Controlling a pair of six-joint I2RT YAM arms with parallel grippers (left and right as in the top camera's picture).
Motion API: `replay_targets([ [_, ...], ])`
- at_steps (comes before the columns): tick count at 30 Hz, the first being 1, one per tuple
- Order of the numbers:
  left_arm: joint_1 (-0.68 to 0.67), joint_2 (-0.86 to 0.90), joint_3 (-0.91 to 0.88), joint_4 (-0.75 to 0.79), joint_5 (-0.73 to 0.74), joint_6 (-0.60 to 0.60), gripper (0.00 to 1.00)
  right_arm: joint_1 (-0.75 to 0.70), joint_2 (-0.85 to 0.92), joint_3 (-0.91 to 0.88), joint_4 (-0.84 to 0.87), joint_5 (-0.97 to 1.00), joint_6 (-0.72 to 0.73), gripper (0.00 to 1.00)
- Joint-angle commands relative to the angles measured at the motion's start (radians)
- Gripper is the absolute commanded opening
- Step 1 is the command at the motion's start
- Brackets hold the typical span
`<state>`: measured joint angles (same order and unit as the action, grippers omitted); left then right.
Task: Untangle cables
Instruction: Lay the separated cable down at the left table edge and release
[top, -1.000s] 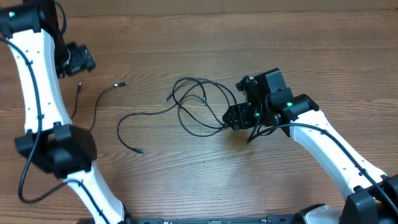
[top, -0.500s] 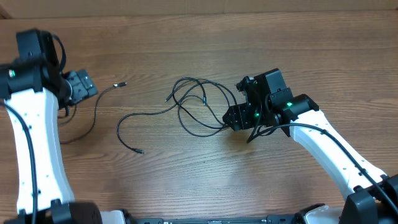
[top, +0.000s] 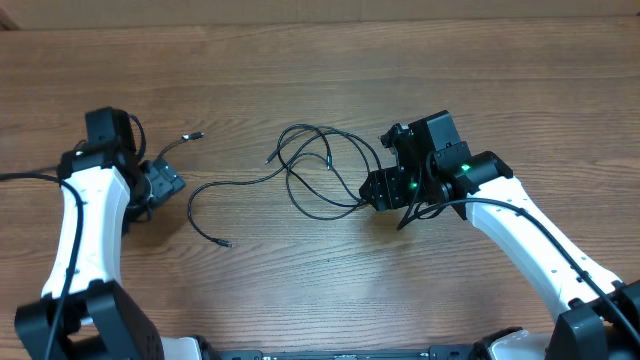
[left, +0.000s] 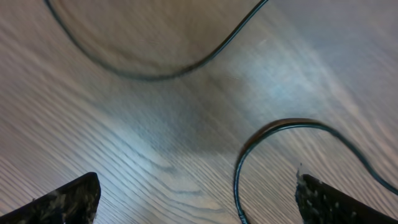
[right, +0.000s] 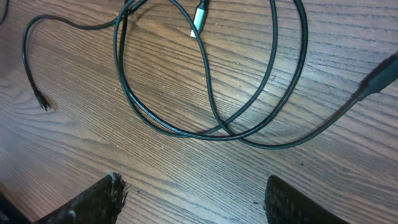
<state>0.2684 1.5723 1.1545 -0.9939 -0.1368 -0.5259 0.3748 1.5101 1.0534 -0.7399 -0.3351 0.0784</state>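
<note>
Thin black cables lie on the wooden table. A tangled bunch of loops (top: 320, 170) sits at the centre, with a long tail curving left to a plug (top: 226, 243). A separate cable (top: 172, 145) with a silver-tipped plug lies at the left. My right gripper (top: 372, 190) is open at the right edge of the loops, which show in the right wrist view (right: 211, 81) just ahead of the fingers (right: 199, 202). My left gripper (top: 168, 185) is open low over the table, and a cable curve (left: 239, 168) lies below its fingers (left: 199, 199).
The wooden table (top: 320, 290) fills the view. Thick black arm cables hang beside both arms. A paler strip runs along the far edge of the table.
My left arm has swung down and to the right, from the far left corner to just beside the left cable. The right arm and the tangled loops have not moved.
</note>
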Motion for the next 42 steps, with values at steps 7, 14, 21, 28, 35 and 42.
replay_targets([
  [7, 0.051, 0.105, -0.027, 0.031, 0.045, -0.642, 1.00, 0.003, 0.007, -0.008, -0.003, 0.014, -0.001, 0.71],
  [14, 0.084, 0.115, -0.027, 0.123, -0.008, -0.783, 1.00, 0.003, 0.007, -0.008, -0.011, 0.014, -0.001, 0.71],
  [21, 0.125, 0.154, -0.027, 0.145, -0.019, -0.817, 0.99, 0.003, 0.007, -0.008, -0.011, 0.014, -0.001, 0.71],
  [28, 0.156, 0.219, -0.027, 0.161, -0.023, -0.817, 0.91, 0.003, 0.007, -0.008, -0.011, 0.014, -0.001, 0.70],
  [35, 0.187, 0.286, -0.027, 0.172, -0.011, -0.817, 0.87, 0.003, 0.007, -0.008, -0.016, 0.014, -0.001, 0.70],
  [42, 0.192, 0.292, -0.027, 0.169, -0.027, -0.813, 0.62, 0.003, 0.007, -0.008, -0.018, 0.014, -0.001, 0.70],
])
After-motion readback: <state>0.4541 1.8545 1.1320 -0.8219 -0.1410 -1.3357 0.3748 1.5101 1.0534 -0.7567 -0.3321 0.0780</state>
